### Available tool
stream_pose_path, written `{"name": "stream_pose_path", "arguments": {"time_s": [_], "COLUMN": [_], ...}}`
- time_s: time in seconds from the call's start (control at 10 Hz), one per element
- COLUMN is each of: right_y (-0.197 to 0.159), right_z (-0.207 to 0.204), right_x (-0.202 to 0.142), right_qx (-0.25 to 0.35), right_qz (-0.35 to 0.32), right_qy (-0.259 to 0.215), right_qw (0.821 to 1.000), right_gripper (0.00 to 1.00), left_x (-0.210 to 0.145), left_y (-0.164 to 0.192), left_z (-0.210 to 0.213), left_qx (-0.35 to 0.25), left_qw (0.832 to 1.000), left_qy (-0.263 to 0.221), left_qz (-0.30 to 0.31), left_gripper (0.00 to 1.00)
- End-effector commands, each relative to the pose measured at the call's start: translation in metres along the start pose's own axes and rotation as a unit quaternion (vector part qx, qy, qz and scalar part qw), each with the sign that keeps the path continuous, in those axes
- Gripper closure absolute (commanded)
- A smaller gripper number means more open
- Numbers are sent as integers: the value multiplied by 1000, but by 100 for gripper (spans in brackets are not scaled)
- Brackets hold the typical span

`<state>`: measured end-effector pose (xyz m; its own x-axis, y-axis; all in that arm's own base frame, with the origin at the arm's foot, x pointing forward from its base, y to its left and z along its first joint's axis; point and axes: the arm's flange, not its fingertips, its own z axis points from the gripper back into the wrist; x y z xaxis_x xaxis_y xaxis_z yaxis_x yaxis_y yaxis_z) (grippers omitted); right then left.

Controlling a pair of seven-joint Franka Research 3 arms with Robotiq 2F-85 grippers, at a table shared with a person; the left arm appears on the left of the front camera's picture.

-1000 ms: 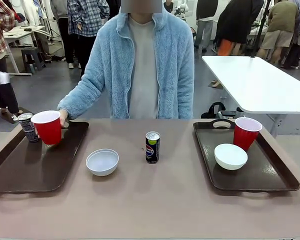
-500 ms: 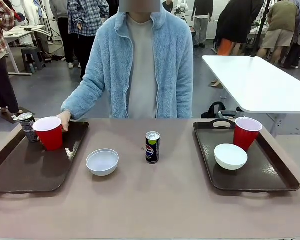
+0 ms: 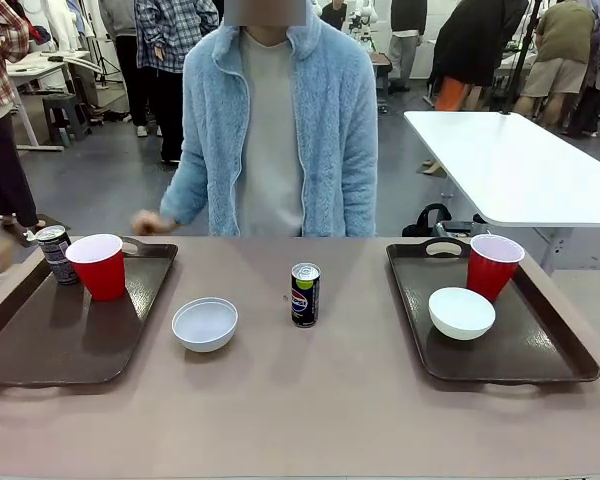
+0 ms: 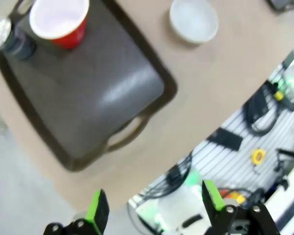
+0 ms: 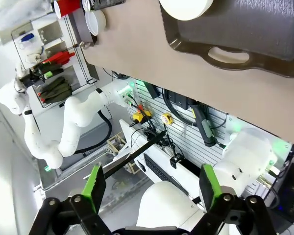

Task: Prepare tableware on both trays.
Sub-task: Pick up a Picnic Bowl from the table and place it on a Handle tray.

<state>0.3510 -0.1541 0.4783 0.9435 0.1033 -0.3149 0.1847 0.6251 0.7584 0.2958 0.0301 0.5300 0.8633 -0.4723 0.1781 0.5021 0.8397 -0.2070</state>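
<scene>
Plainly spread wide, pinching nothing: left gripper (image 4: 154, 205), off the near edge by the left tray (image 3: 70, 345); right gripper (image 5: 152, 188) likewise, near the right tray (image 3: 540, 350); on the left tray's far end, red cup (image 3: 98, 266) and dark can (image 3: 53, 253); on the right, second red cup (image 3: 493, 266) and second bowl (image 3: 461, 312); loose on the table between, white bowl (image 3: 205, 323) and blue-labelled can (image 3: 305, 294); probably light, rigid, slick; best pinched at the bowl's rim, can mid-body, tippy.
</scene>
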Motion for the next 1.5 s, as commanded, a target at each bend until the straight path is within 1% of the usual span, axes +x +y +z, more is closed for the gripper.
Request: {"name": "stream_pose_path", "arguments": {"time_s": [0.0, 0.2, 0.4, 0.5, 0.6, 0.7, 0.8, 0.9, 1.1, 1.2, 1.4], "right_y": [1, 1, 0, -1, -6, -12, -19, -25, -37, -24, -24], "right_z": [-4, -4, 0, 5, 5, 2, -1, -5, -4, 4, 4], "right_x": [-3, -3, 0, -6, -13, -21, -29, -37, -38, -36, -36], "right_qx": [4, 4, 0, 13, 12, 4, 9, 16, 32, 14, 14], "right_qz": [-3, -3, 0, 61, 86, 91, 103, 101, 83, 90, 90], "right_qy": [0, 0, 1, -72, -109, -126, -135, -132, -125, -124, -124], "right_qw": [1000, 1000, 1000, 995, 990, 988, 985, 986, 988, 988, 988], "right_gripper": [0, 0, 0, 0, 0, 0, 0, 0, 0, 0, 0], "left_x": [58, 101, 127, 138, 147, 154, 160, 167, 174, 179, 183], "left_y": [-19, -43, -61, -68, -72, -77, -84, -92, -108, -115, -122], "left_z": [1, -22, -51, -71, -88, -103, -116, -130, -156, -168, -194], "left_qx": [-15, 17, 34, 42, 54, 70, 86, 97, 117, 122, 124], "left_qw": [999, 998, 996, 995, 994, 993, 992, 991, 989, 989, 989], "left_qy": [-27, -27, -31, -29, -30, -28, -31, -24, -19, -16, 5], "left_qz": [41, 58, 73, 83, 90, 93, 91, 88, 84, 82, 78], "left_gripper": [0, 0, 0, 0, 0, 0, 0, 0, 0, 0, 0]}}
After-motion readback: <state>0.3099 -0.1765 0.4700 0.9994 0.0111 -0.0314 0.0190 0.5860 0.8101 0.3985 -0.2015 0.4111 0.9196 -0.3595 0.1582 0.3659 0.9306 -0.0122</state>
